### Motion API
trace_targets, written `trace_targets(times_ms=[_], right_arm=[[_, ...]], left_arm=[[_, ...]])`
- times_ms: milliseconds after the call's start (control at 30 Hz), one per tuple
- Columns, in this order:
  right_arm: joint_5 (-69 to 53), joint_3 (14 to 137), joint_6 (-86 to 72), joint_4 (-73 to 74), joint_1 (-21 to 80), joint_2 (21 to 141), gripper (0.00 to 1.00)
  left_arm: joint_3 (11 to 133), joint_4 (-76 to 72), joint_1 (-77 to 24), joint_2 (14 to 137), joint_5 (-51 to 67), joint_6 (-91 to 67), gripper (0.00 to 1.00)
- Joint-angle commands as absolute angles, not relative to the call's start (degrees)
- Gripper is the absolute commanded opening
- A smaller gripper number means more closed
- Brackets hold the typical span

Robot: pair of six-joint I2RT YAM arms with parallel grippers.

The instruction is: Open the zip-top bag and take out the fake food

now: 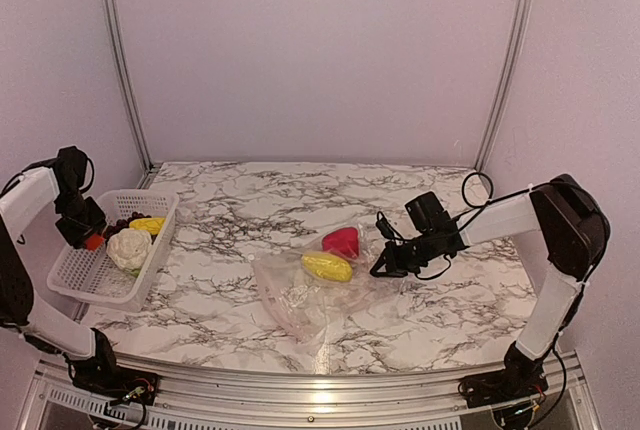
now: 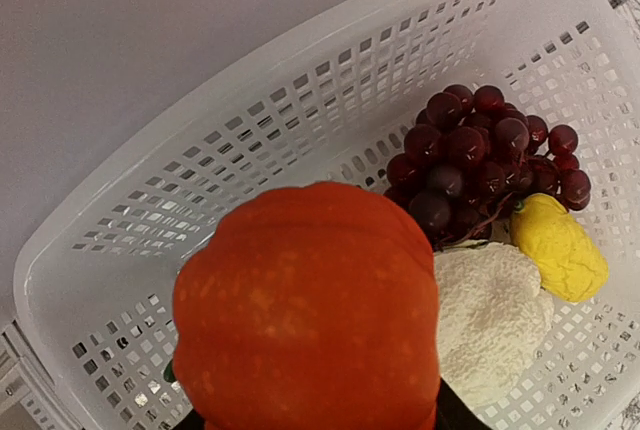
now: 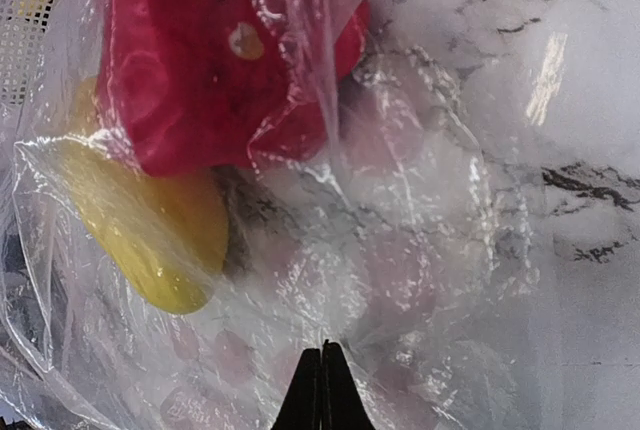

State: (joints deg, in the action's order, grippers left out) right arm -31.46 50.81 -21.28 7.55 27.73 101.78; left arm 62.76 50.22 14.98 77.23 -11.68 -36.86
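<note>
Top external: one zip-top bag (image 1: pixel 296 302) with two toy pieces (image 1: pixel 327 267) inside; my left gripper (image 1: pixel 86 232) grips one orange fruit (image 2: pixel 305 310); right gripper (image 1: pixel 378 268) closed, touching bag.

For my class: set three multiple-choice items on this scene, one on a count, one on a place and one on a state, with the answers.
1. How many food pieces lie inside the zip-top bag? A one; B two; C four.
2. Where is the orange-red fruit? A inside the bag; B nowhere in view; C in the left gripper, above the basket.
3. How do the jaws of the right gripper stand? A shut; B wide open; C clamped round a fruit.

Answers:
1 B: a pink-red piece and a yellow piece show through the plastic.
2 C: the left wrist view shows it held over the basket's grapes and cauliflower.
3 A: the fingertips meet, pinching the bag's film.
</note>
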Motion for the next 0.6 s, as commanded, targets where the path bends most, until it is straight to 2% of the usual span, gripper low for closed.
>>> trace_targets(times_ms=[0, 67, 133, 233, 433, 567], right_arm=[[-32.2, 53.0, -20.8, 7.8, 27.3, 102.2, 0.00], [-32.1, 53.1, -20.8, 7.9, 27.3, 102.2, 0.00], [-32.1, 53.1, -20.8, 8.0, 27.4, 102.2, 0.00], [-31.7, 53.1, -21.1, 8.2, 27.4, 101.8, 0.00], [-31.4, 52.8, -21.4, 8.3, 27.3, 100.8, 0.00], [-31.4, 52.4, -21.5, 8.6, 27.3, 100.3, 0.00]], left_arm=[[60.2, 52.0, 15.8, 76.5, -13.3, -36.1, 0.56], [59.7, 51.4, 15.9, 77.1, -11.9, -34.8, 0.69], [59.7, 50.8, 15.8, 77.2, -10.7, -33.1, 0.73], [59.9, 50.0, 15.9, 76.3, -9.4, -32.0, 0.85], [62.2, 47.1, 14.4, 74.0, -1.6, -29.6, 0.87], [63.5, 43.7, 8.4, 72.0, 4.3, -27.4, 0.87]])
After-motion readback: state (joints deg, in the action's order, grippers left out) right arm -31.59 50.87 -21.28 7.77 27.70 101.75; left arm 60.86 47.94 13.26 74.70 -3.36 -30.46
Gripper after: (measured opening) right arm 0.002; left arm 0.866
